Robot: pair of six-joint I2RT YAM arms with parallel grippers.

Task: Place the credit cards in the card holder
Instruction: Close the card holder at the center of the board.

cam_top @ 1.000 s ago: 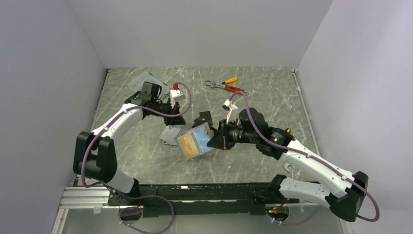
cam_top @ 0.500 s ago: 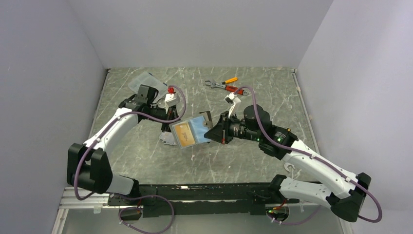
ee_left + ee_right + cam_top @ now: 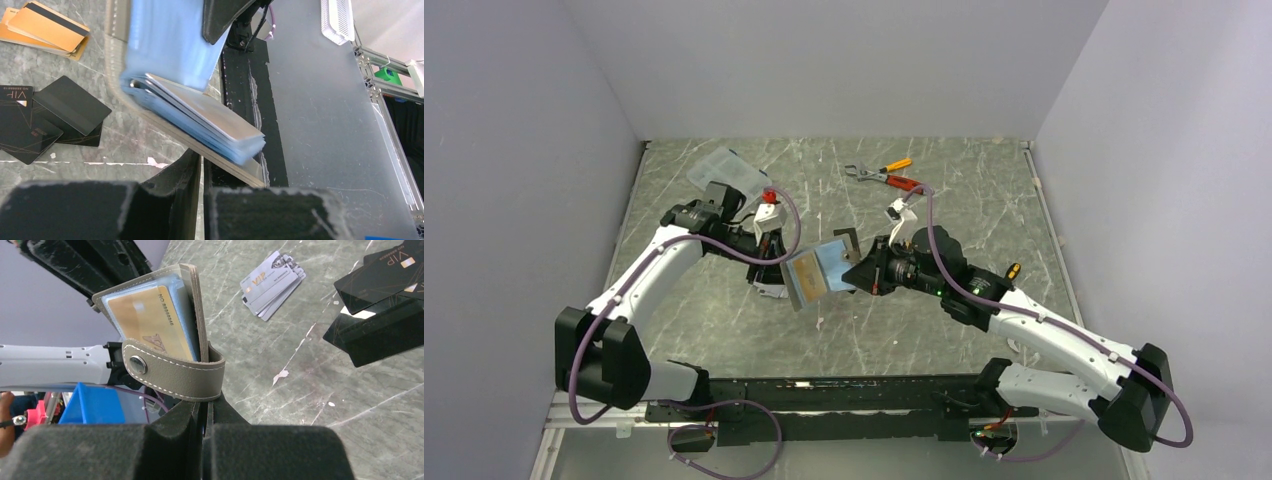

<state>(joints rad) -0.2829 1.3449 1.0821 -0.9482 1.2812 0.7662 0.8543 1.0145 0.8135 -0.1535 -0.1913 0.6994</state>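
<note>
Holder: small taupe-grey leather bifold card holder (image 3: 816,278), half open, in the air over marbled grey table (image 3: 984,220), long axis from arm to arm | left gripper (image 3: 779,262): narrow, pinching its left edge | right gripper (image 3: 856,278): closed on snap-tab side | loose silvery-grey plastic cards (image 3: 272,284): on table below, nearer left arm

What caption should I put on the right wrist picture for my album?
The right gripper pinches the card holder, a gold card tucked inside, above loose silver cards and black cards.
</note>
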